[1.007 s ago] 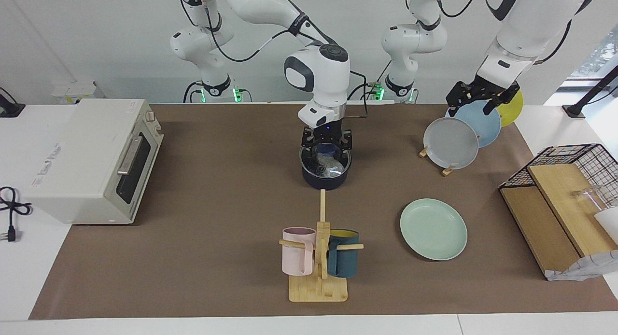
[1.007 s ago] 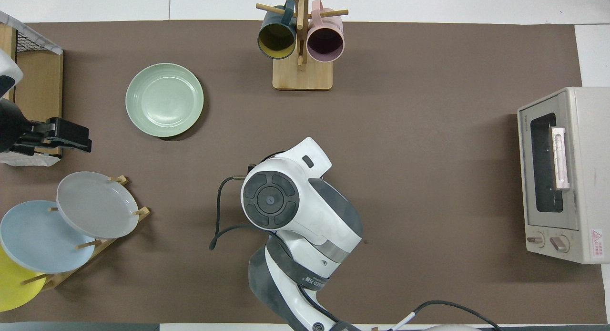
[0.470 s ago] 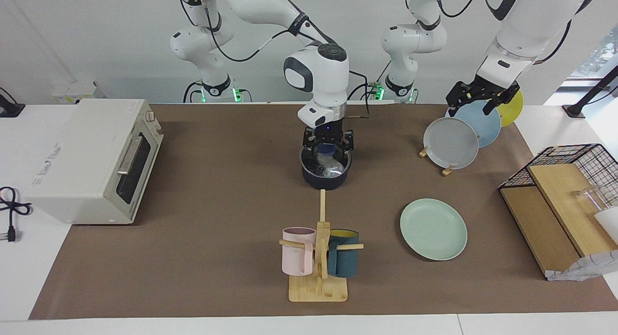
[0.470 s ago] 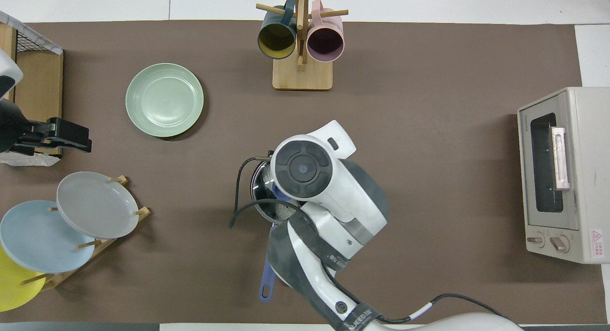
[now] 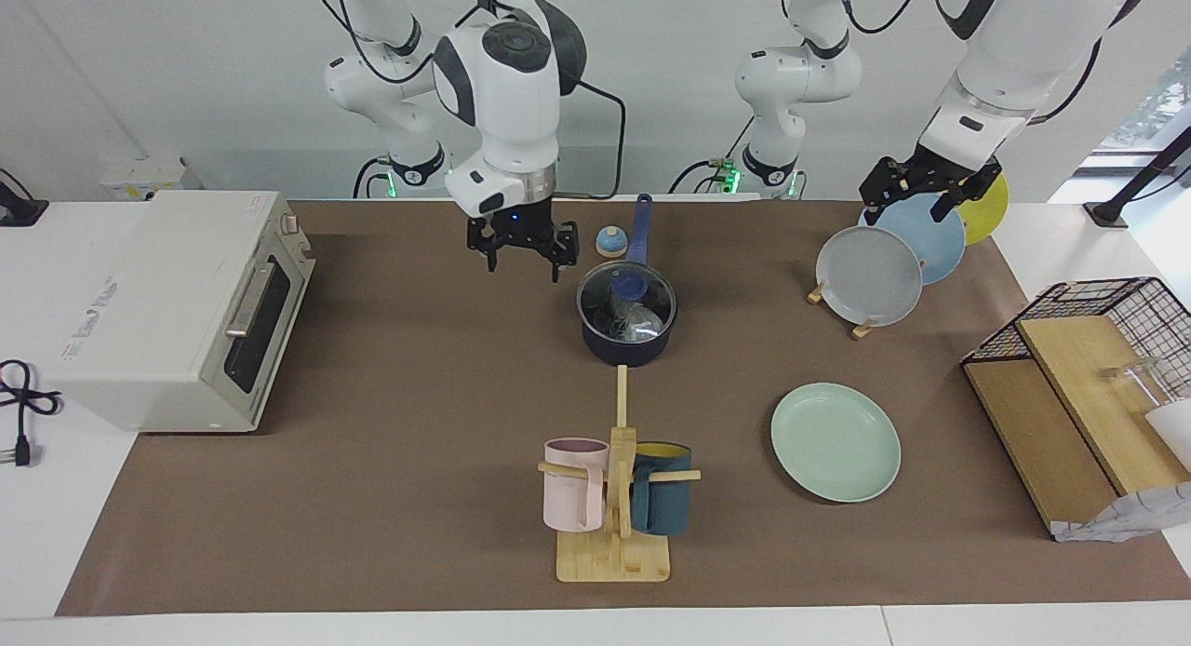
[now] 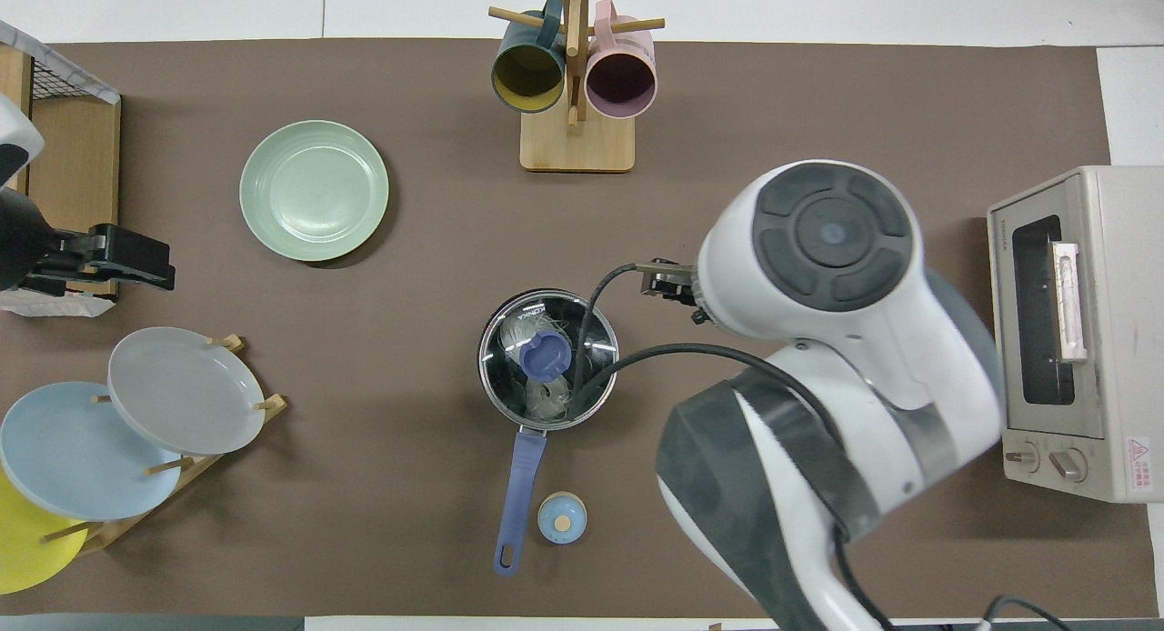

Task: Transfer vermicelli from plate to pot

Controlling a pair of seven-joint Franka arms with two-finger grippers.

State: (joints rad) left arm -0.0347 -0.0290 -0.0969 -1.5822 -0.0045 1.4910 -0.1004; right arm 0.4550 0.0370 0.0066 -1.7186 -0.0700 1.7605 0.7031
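Your left gripper (image 5: 924, 192) hangs beyond the rack of grey, light blue and yellow plates (image 5: 869, 275) at the left arm's end of the table; its jaws are spread and carry nothing. Your right gripper (image 5: 521, 244) is up in the air over bare brown mat, jaws apart and empty, just to the oven's side of the pot (image 5: 628, 326). Between it and the pot's long blue handle sits a small blue knobbed lid (image 5: 609, 242). The pot stands beside this gripper toward the left arm's end, and a glass lid with a blue knob (image 6: 544, 355) rests on its rim. You can see the vermicelli (image 6: 543, 396) through the glass, lying inside the pot. Farther from the robots than your right gripper, the mug tree (image 5: 616, 497) holds a pink and a teal mug, and the mint-green plate (image 5: 835, 441) lies bare beside it, well apart from both grippers.
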